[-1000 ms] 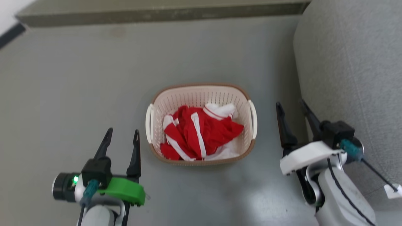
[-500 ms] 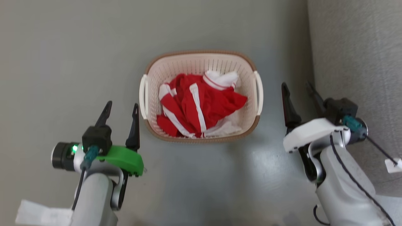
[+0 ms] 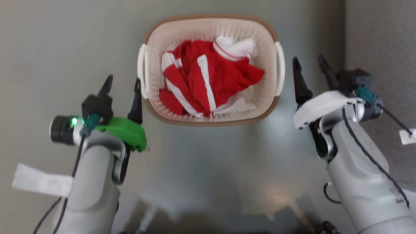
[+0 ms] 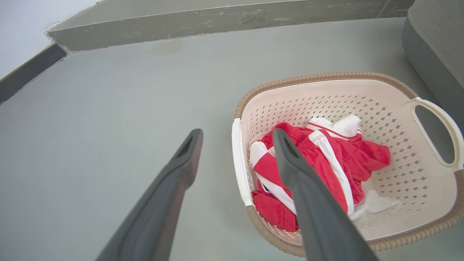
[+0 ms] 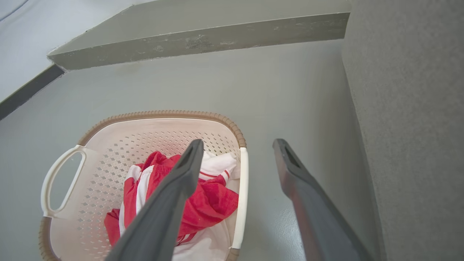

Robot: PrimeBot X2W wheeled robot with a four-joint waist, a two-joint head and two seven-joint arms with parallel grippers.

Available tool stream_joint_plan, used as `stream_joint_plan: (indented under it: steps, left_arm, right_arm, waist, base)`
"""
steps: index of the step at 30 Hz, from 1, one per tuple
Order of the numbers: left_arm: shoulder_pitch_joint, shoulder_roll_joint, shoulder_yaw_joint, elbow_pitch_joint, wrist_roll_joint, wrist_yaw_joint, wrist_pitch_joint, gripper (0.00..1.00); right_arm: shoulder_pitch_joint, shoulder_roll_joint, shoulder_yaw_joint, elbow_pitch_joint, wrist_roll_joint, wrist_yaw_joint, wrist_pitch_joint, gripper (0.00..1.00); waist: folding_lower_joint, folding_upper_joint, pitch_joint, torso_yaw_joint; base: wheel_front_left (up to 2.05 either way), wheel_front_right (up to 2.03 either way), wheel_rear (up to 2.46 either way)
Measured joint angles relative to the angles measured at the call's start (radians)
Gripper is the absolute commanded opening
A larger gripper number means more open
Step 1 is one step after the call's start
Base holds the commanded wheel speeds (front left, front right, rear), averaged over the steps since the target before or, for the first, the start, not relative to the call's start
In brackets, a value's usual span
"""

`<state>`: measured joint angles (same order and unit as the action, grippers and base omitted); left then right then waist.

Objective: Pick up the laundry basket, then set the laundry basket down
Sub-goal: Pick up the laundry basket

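The laundry basket (image 3: 211, 122) stands on the grey floor, cream and perforated with a brown rim, and a crumpled red and white garment (image 3: 208, 81) lies in it. My left gripper (image 3: 123, 81) is open just left of the basket's left handle (image 3: 142, 74). In the left wrist view the left gripper (image 4: 236, 132) has one finger over the floor and one over the basket (image 4: 326, 76). My right gripper (image 3: 308, 60) is open beside the right handle (image 3: 281, 68). In the right wrist view the right gripper (image 5: 238, 143) straddles that side of the basket (image 5: 163, 114). I cannot tell how high either gripper is above the handles.
A grey upholstered sofa (image 3: 380, 39) rises close along the right, just beyond my right arm. A low concrete step (image 4: 217, 21) runs across the far side, and a wall with a dark skirting (image 4: 25, 69) stands at the far left. Open floor lies left of the basket.
The head camera has dipped lower, so the basket sits higher and larger in the picture. Both grippers have come down alongside the basket's handles and stay open.
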<state>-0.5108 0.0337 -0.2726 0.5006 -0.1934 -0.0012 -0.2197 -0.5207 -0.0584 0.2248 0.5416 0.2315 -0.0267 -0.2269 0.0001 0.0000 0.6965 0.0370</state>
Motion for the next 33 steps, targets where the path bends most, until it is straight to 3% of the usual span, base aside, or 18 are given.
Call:
stream_joint_plan:
  steps: [20,33]
  left_arm:
    - [-0.213,-0.011,-0.031,0.165,0.0,-0.018,0.005,1.0]
    - [-0.281,-0.012,-0.058,0.261,-0.031,-0.043,-0.011,1.0]
  right_arm:
    - [-0.183,-0.005,0.016,0.113,0.018,-0.011,0.013,1.0]
    - [-0.244,-0.007,0.076,0.182,0.066,-0.001,-0.001,1.0]
  waist:
    - [0.0,0.0,0.232,0.018]
    - [-0.0001,0.0,0.291,0.027]
  base:
    - [0.0,0.0,0.0]
    - [0.0,0.0,0.0]
